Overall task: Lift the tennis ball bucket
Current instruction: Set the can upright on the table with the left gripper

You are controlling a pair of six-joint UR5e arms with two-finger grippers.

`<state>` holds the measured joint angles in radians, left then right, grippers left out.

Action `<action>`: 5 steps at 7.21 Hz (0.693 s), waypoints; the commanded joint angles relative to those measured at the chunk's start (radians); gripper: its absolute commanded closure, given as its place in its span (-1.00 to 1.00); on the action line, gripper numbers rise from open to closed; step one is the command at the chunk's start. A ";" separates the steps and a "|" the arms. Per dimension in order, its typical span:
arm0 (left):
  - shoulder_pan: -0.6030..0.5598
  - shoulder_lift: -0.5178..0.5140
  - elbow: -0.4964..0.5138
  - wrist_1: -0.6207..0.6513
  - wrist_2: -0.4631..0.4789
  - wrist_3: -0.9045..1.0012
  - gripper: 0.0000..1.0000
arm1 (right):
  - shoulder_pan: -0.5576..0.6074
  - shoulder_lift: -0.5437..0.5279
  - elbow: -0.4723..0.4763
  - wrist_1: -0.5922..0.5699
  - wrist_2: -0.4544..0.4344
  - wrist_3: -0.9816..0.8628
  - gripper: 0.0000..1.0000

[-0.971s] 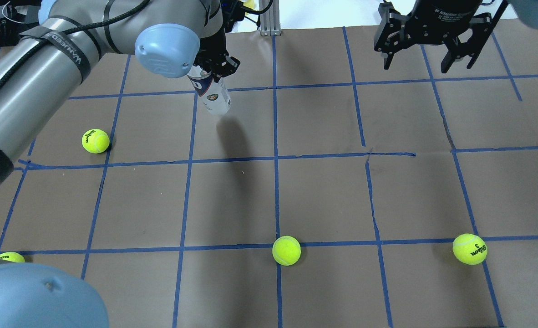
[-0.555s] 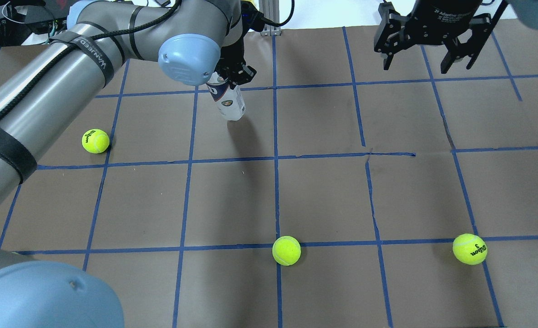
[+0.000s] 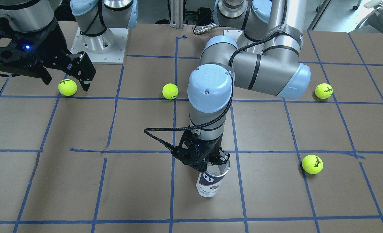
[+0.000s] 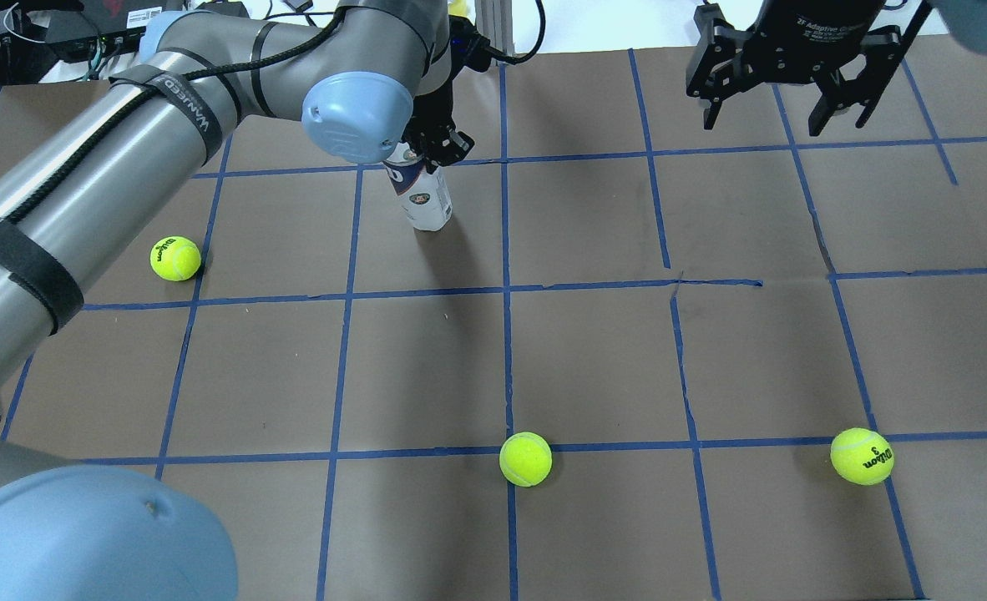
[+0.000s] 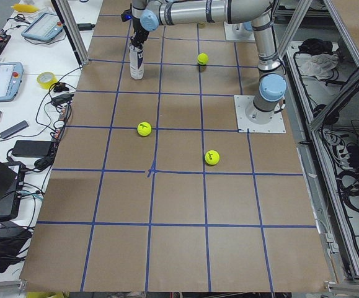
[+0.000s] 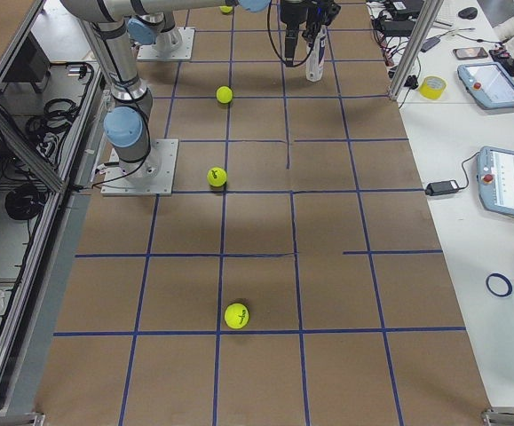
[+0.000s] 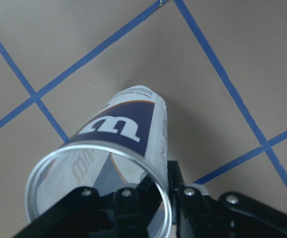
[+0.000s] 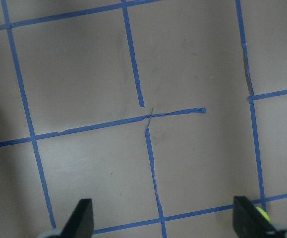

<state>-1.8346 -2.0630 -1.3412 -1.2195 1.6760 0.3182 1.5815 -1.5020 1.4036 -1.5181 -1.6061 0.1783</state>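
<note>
The tennis ball bucket (image 4: 425,197) is a clear can with a white label and a navy band. It stands nearly upright at the far middle-left of the table, open end up. It also shows in the front view (image 3: 211,183) and the left wrist view (image 7: 126,131). My left gripper (image 4: 428,143) is shut on its top rim, one finger inside the can and one outside. The can's base is at or just above the table; I cannot tell if it touches. My right gripper (image 4: 782,107) hangs open and empty above the far right.
Tennis balls lie at the left (image 4: 175,258), the near middle (image 4: 525,458) and the near right (image 4: 861,456). The brown table (image 4: 594,351) carries a grid of blue tape. The left arm's elbow (image 4: 358,115) hangs over the near left.
My left gripper has carried the bucket right and down. The can went from tilted, with its shadow apart, to nearly upright with its shadow at its base. The right gripper has not moved.
</note>
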 commanded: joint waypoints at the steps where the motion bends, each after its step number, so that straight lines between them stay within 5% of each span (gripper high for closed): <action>1: 0.000 0.003 -0.003 0.000 0.001 -0.001 -1.00 | 0.000 0.000 0.000 0.000 0.000 0.001 -1.00; 5: -0.005 0.163 0.063 -0.090 -0.007 -0.008 -1.00 | 0.000 0.000 0.000 0.001 0.000 0.000 -1.00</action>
<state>-1.8374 -1.9622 -1.3012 -1.2519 1.6713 0.3124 1.5816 -1.5018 1.4036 -1.5177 -1.6061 0.1791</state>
